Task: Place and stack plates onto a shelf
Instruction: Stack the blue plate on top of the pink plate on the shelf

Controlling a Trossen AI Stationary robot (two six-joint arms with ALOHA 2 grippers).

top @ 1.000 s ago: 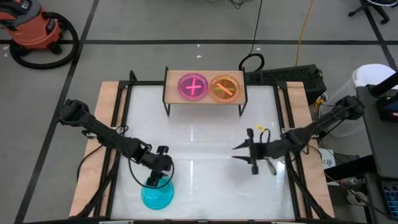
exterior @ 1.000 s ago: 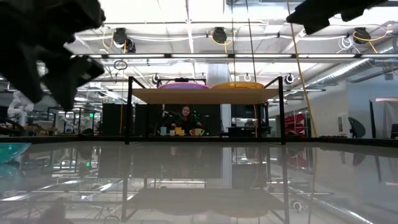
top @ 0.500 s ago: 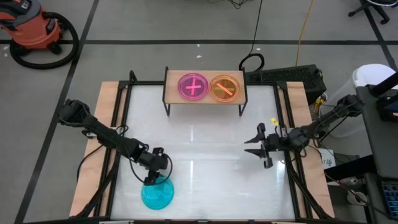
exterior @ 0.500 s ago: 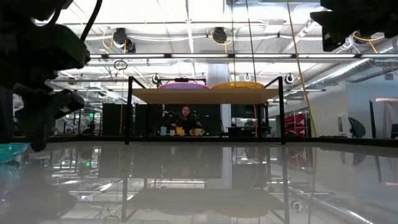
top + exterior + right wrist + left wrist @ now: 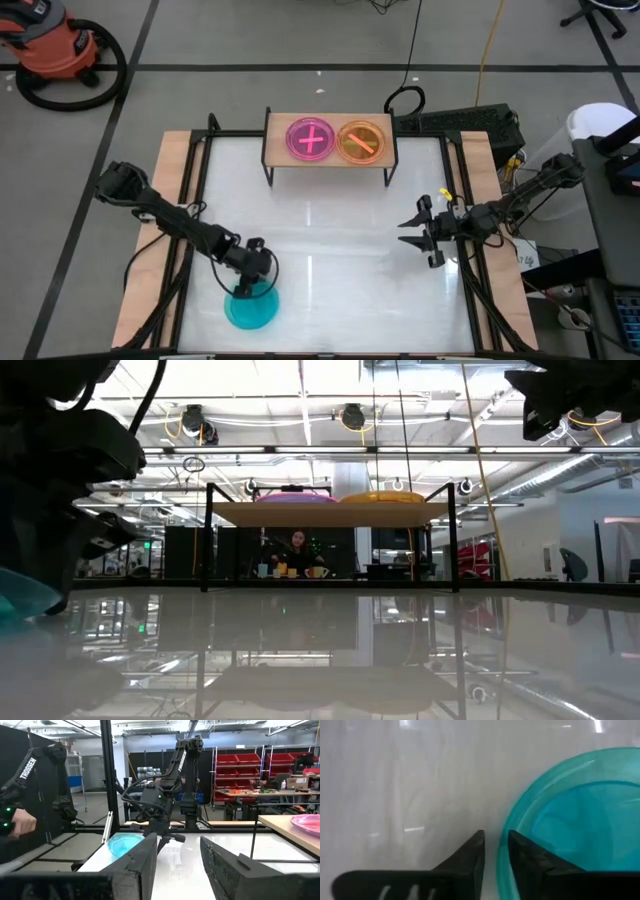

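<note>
A blue plate (image 5: 250, 310) lies on the white table near its near-left corner. My left gripper (image 5: 248, 286) stands over the plate's far rim, pointing down, closing on it (image 5: 496, 840). On the light-wood shelf (image 5: 275, 150) at the far edge sit a pink plate (image 5: 310, 138) and an orange plate (image 5: 362, 142) side by side; the low view also shows the shelf (image 5: 330, 513). My right gripper (image 5: 418, 236) hovers open near the table's right edge, holding nothing (image 5: 177, 855). My left gripper is closing around the blue plate's rim (image 5: 506, 827) on the plate's far side, coming from above and pointing down. One finger (image 5: 532, 862) is over the inside of the plate and the other finger (image 5: 467, 862) is outside it. In the low view the plate (image 5: 25, 590) sits tilted.
A black frame and wooden side boards (image 5: 170, 200) border the table. An orange shop vacuum (image 5: 55, 45) stands on the floor beyond the far-left corner. The right wrist view shows a person's hand (image 5: 17, 822) at the left side. White tabletop lies between the shelf and the grippers.
My left gripper has come down onto the blue plate's far rim, and in the low view the plate now looks tipped instead of flat. My right gripper has moved toward the table's right edge and slightly farther away, turning as it went.
</note>
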